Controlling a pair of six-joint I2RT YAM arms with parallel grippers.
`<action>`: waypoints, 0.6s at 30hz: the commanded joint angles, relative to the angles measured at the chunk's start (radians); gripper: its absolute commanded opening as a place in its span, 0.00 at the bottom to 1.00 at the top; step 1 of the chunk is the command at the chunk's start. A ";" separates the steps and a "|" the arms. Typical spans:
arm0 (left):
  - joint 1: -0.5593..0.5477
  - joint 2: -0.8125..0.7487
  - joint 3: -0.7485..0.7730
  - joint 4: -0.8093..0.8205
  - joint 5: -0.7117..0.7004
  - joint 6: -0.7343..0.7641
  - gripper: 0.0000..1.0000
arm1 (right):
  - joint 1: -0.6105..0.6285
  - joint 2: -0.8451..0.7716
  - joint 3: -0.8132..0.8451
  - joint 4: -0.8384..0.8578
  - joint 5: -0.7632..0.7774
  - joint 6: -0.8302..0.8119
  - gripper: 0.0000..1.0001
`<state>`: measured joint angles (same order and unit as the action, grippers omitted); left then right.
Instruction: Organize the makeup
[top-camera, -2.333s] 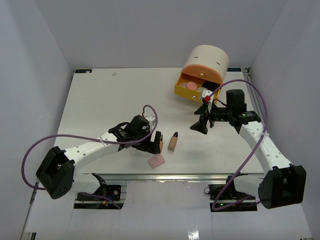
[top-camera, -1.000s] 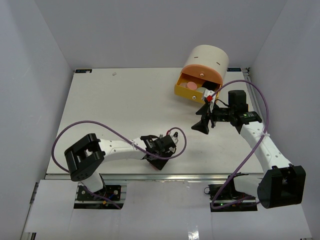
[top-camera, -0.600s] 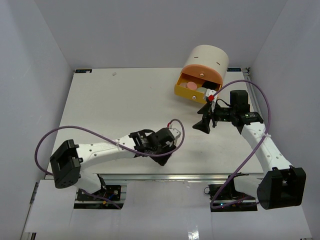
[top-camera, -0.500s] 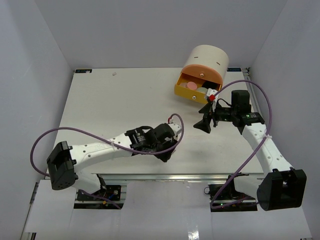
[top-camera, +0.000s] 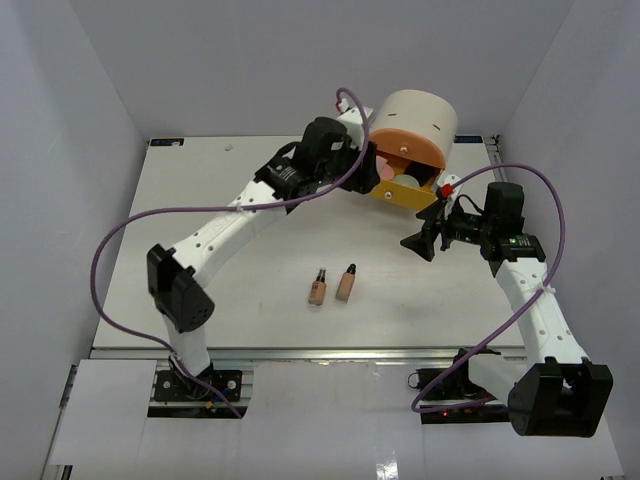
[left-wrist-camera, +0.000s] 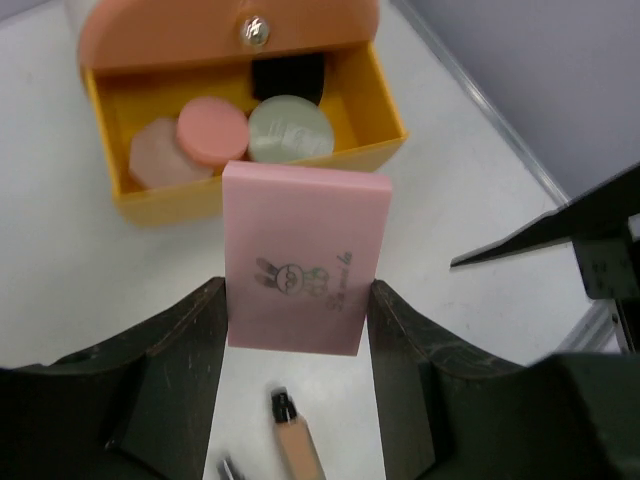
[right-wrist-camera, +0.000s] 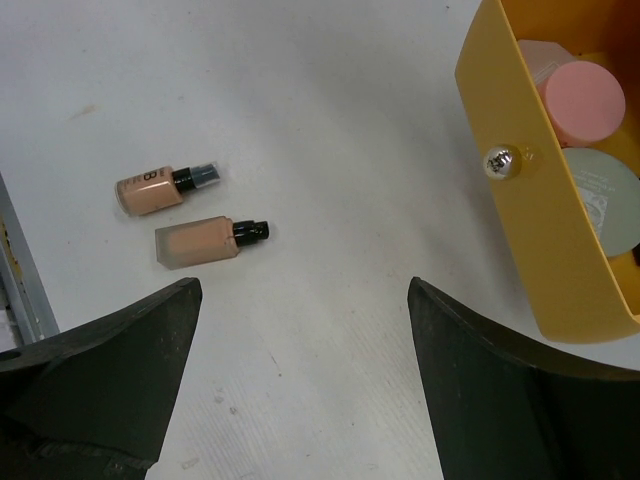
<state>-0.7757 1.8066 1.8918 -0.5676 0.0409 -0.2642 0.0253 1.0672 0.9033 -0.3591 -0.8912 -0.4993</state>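
My left gripper (left-wrist-camera: 297, 300) is shut on the flat pink square (left-wrist-camera: 305, 250), held upright above the table just in front of the open yellow drawer (left-wrist-camera: 255, 192). The drawer holds two pink round jars (left-wrist-camera: 212, 132), a pale green round jar (left-wrist-camera: 290, 128) and a black square compact (left-wrist-camera: 288, 76). Two beige black-capped bottles (top-camera: 317, 288) (top-camera: 346, 283) lie side by side near the table's front middle. My right gripper (right-wrist-camera: 302, 290) hangs open and empty over bare table in front of the drawer's right end, with the bottles (right-wrist-camera: 205, 241) ahead of it.
The yellow drawer sticks out of a big cream cylinder (top-camera: 412, 118) at the back right, with a pink drawer front (left-wrist-camera: 200, 25) above it. My left arm (top-camera: 250, 205) stretches diagonally across the table. The right wall is close behind my right arm (top-camera: 520, 262).
My left arm has swung from the front edge up to the drawer, carrying the pink square. The two bottles are uncovered again. My right gripper has shifted slightly right.
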 joint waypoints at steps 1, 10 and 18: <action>-0.011 0.211 0.283 -0.006 0.083 0.279 0.15 | -0.013 -0.019 -0.007 0.041 -0.043 0.024 0.90; -0.008 0.284 0.259 0.250 0.010 0.659 0.14 | -0.047 -0.032 -0.018 0.058 -0.078 0.044 0.90; -0.007 0.369 0.275 0.380 -0.037 0.666 0.16 | -0.056 -0.025 -0.025 0.065 -0.086 0.048 0.90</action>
<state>-0.7836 2.1448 2.1390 -0.2959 0.0328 0.3596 -0.0221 1.0527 0.8852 -0.3331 -0.9451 -0.4688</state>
